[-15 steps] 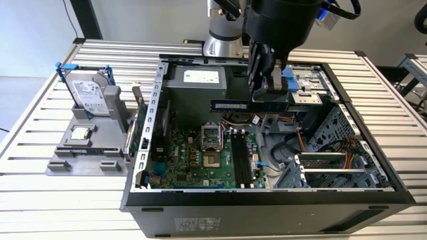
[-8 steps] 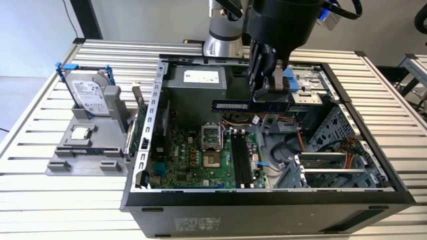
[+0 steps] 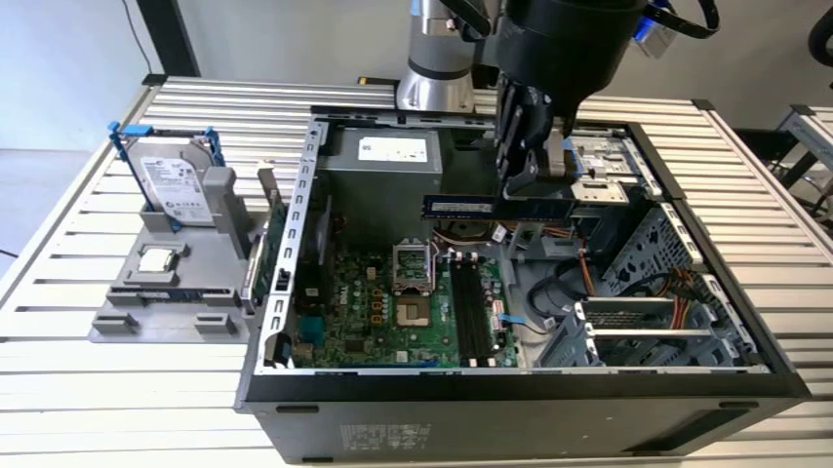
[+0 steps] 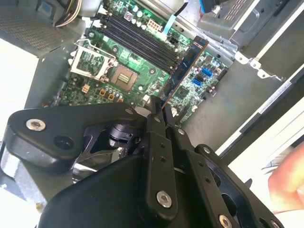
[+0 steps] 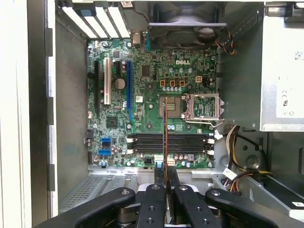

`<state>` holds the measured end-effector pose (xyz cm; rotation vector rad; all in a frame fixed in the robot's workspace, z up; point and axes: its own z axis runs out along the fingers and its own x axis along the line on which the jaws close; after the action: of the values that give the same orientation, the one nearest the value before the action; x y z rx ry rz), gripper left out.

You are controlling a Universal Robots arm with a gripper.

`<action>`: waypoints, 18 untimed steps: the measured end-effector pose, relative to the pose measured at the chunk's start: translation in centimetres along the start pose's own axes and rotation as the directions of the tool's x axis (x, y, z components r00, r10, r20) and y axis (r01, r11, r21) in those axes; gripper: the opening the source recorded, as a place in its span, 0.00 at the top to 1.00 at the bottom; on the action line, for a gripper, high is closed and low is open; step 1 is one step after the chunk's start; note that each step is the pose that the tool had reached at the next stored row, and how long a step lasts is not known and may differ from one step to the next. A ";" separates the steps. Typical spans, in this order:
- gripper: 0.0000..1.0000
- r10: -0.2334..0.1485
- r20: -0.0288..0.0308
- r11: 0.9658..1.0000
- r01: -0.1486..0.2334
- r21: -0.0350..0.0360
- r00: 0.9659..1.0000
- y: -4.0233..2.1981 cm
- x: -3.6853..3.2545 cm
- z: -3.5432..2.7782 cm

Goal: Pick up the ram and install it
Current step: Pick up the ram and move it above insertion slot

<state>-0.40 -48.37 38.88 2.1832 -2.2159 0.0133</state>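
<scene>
My gripper hangs above the open computer case, shut on the ram. The ram is a long narrow board held on edge, level, sticking out from the fingers toward the exterior view's left. In the second wrist view the ram runs out from the closed fingertips over the green motherboard. The first wrist view shows the ram edge-on as a thin line, crossing above the black memory slots at a right angle. The memory slots lie well below the ram, beside the processor socket.
On the exterior view's left, a grey holder carries a silver hard drive with blue brackets and a small square processor chip. The power supply, drive cage and cables crowd the case. A hand shows outside it.
</scene>
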 end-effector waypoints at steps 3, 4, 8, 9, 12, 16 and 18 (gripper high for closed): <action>1.00 0.000 0.000 1.000 0.000 0.000 1.000 -0.28 -0.18 0.01; 1.00 0.000 0.000 1.000 0.000 0.000 1.000 -0.37 -0.27 0.02; 1.00 0.000 0.000 1.000 0.000 0.000 1.000 -0.71 -0.66 0.03; 1.00 0.000 0.000 1.000 0.000 0.000 1.000 -0.75 -0.73 0.04; 1.00 0.000 0.000 1.000 0.000 0.000 1.000 -0.86 -0.89 0.04; 1.00 0.000 0.000 1.000 0.000 0.000 1.000 -0.91 -0.92 0.04; 1.00 0.000 0.000 1.000 0.000 0.000 1.000 -0.91 -0.92 0.04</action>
<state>0.52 -47.46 38.80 2.1830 -2.2158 0.0134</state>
